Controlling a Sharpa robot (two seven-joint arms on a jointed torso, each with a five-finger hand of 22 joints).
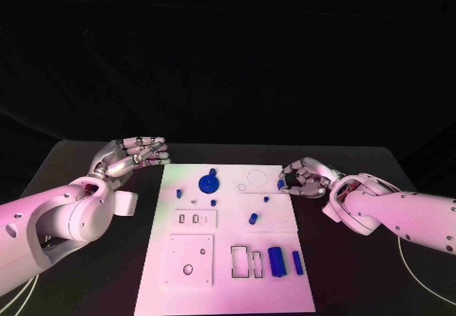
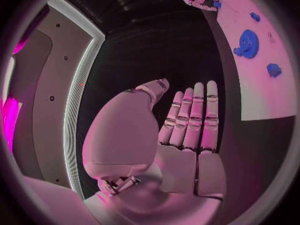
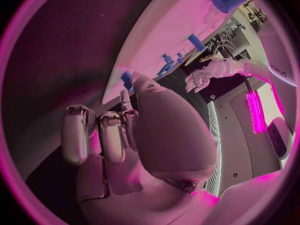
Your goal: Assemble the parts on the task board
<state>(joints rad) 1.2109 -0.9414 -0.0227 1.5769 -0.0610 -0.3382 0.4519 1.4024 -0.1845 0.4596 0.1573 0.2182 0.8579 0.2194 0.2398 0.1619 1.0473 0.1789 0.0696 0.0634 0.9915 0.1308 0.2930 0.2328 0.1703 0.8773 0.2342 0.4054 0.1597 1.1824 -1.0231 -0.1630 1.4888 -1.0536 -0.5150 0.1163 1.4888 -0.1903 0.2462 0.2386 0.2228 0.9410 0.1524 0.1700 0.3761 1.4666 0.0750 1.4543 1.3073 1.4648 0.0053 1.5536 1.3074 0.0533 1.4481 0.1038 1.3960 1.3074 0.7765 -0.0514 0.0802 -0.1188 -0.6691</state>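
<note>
Task board: the task board (image 1: pixel 228 276) is a white rectangular plate lying flat in the middle of the table, its long sides running from near to far.
Gear: a blue gear (image 1: pixel 208 180) with a stub sticking up sits near the board's far edge, left of centre; in the left wrist view it shows as a toothed blue disc (image 2: pixel 249 36).
Small parts: a small blue peg (image 1: pixel 178 193) stands by the left edge; another blue piece (image 1: pixel 254 218) lies near the middle; a tiny one (image 1: pixel 266 198) lies towards the right edge.
Near-right parts: a thick blue cylinder (image 1: pixel 277 261) and a thinner blue bar (image 1: pixel 297 262) lie side by side, just right of two rectangular slots (image 1: pixel 240 261).
Recesses: a round outline (image 1: pixel 257 176) is marked at the far right of the board; a square panel (image 1: pixel 194 219) and a larger one (image 1: pixel 190 260) sit on the left half.
Left hand: the left hand (image 1: pixel 138 155) hovers off the board's far-left corner, fingers straight and close together, holding nothing.
Right hand: the right hand (image 1: pixel 306 176) is at the board's far-right edge, fingers curled in around a small blue part (image 1: pixel 282 184); the right wrist view shows that blue piece (image 3: pixel 127 80) at the fingertips.
Surface: the black table (image 1: pixel 356 263) reaches well beyond the board on both sides.
Room: a dark backdrop lies behind the far edge.
Open space: the near half of the board has no arm over it; the table strips to its left and right have the arms over them.
</note>
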